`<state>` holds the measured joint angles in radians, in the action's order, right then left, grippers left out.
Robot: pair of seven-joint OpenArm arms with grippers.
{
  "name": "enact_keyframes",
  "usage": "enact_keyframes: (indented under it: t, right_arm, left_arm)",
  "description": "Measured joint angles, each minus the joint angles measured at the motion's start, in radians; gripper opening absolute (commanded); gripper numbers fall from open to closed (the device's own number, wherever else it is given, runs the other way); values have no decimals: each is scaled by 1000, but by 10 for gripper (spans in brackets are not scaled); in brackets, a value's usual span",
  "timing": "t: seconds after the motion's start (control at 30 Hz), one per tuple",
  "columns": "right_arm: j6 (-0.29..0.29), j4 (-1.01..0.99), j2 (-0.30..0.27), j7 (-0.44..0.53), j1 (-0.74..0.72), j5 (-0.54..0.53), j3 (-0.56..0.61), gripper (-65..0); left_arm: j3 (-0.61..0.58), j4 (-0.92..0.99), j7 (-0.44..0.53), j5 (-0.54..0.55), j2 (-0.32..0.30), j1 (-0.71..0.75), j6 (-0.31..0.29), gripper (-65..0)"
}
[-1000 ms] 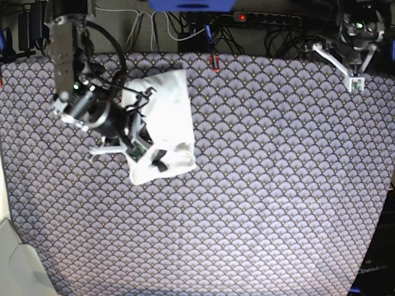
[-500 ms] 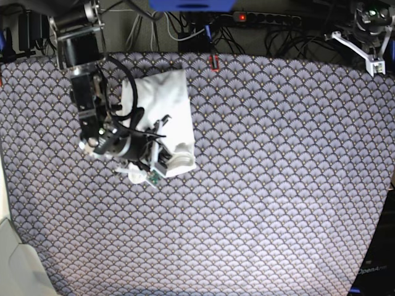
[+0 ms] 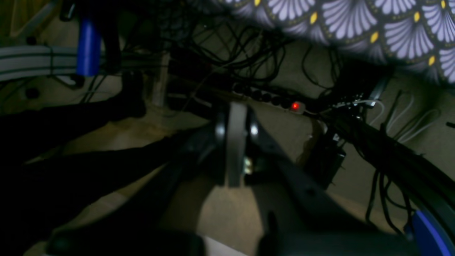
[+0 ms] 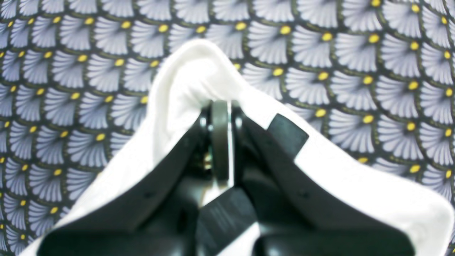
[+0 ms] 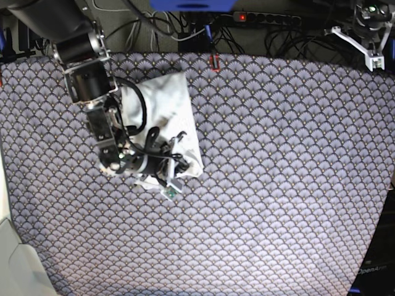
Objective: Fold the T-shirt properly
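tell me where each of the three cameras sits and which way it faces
Base: overhead, looking down on the fan-patterned purple tablecloth; both arms show, right gripper on the folded white cotton T-shirt, left gripper at the far edge.
Left wrist: on the left arm, facing off the table at a black power strip with a red light; shut fingers show.
Right wrist: on the right arm, facing down; shut fingers press on the T-shirt.
Shared: shirt and cloth in base and right wrist.

Faint "OpenArm" lettering on dark base (image 5: 374,271), bottom right corner.
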<state>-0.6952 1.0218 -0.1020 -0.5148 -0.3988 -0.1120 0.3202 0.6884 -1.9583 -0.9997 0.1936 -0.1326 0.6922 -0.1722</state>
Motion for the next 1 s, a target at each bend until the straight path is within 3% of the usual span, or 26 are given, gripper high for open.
enact_keyframes:
  t: [0.13,0.33,0.43,0.6,0.73,0.87,1.0]
  right_arm:
    - [-2,0,-9,-8,-16,0,1,-650]
    - [-3,8,-67,-5,-26,-4,-5,-650]
    - [-5,116,-84,-20,9,-1,-18,-650]
    - [-2,379,-116,-154,98,-1,-86,-650]
    - [2,617,-167,-263,203,3,-128,-650]
    - [-5,860,-231,-336,400,1,-193,-650]
    - [-6,1006,-261,-327,589,-21,-275,-650]
  left_arm:
    - [0,0,-2,6,0,-7,0,-647]
    - [-4,0,1,9,0,-7,0,-647]
    - [-8,0,25,13,1,-8,-1,-647]
    - [-43,38,110,5,-2,21,2,-647]
    - [-113,124,182,9,3,45,-1,-647]
    - [-223,230,319,-6,-8,67,3,-647]
    - [-347,365,409,-7,-67,78,4,-647]
